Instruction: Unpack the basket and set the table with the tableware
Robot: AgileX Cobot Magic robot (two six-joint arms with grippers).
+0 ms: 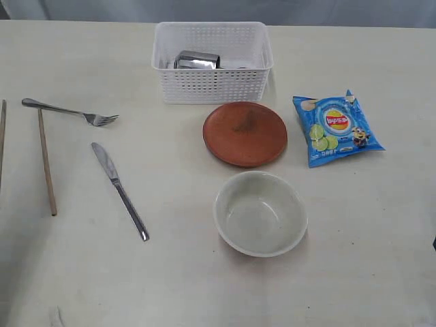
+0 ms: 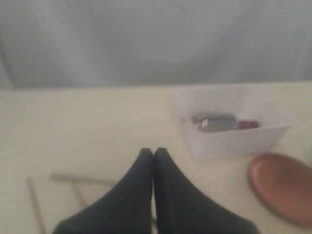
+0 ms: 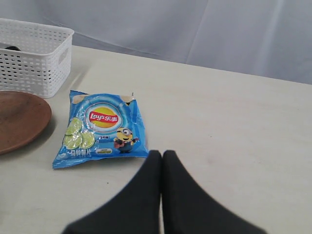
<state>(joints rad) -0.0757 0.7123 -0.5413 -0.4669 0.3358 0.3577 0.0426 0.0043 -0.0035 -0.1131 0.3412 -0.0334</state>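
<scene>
In the exterior view the basket (image 1: 212,61) stands at the far middle of the bench (image 1: 368,238), and the steel cup (image 1: 197,60) lies on its side inside, its long axis along the basket's long wall and toward its left half. Already out on the bench are the plate (image 1: 244,133) and bowl (image 1: 259,212) in front of the basket, the fork (image 1: 68,111), knife (image 1: 120,189) and chopsticks (image 1: 46,162) to the left, and a chip bag (image 1: 336,128) to the right; neither arm shows here. In the blurred left wrist view the left end effector (image 2: 154,152) has its fingers pressed together on nothing, with the basket ahead of it and the cup beside a dark red piece (image 2: 248,125), probably the spoon. In the right wrist view the right end effector (image 3: 162,155) is likewise closed and empty, the chip bag just ahead and the basket well beyond, so the left arm looks better placed for the cup.
</scene>
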